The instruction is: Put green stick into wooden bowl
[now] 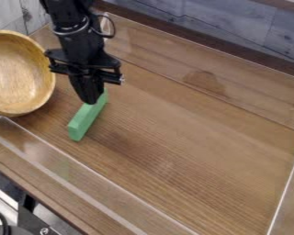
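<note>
The green stick (84, 120) lies flat on the wooden table, just right of the wooden bowl (15, 72), which stands at the left edge with nothing inside it. My gripper (93, 97) points straight down over the stick's far end. Its black fingers (87, 90) are shut together, with their tips at or just above that end. The tips hide part of the stick, so I cannot tell whether they touch it. The rest of the stick rests on the table.
A low clear wall (63, 156) runs along the table's front edge and right side. A grey plank wall (235, 23) stands behind the table. A cable (104, 25) hangs off the arm.
</note>
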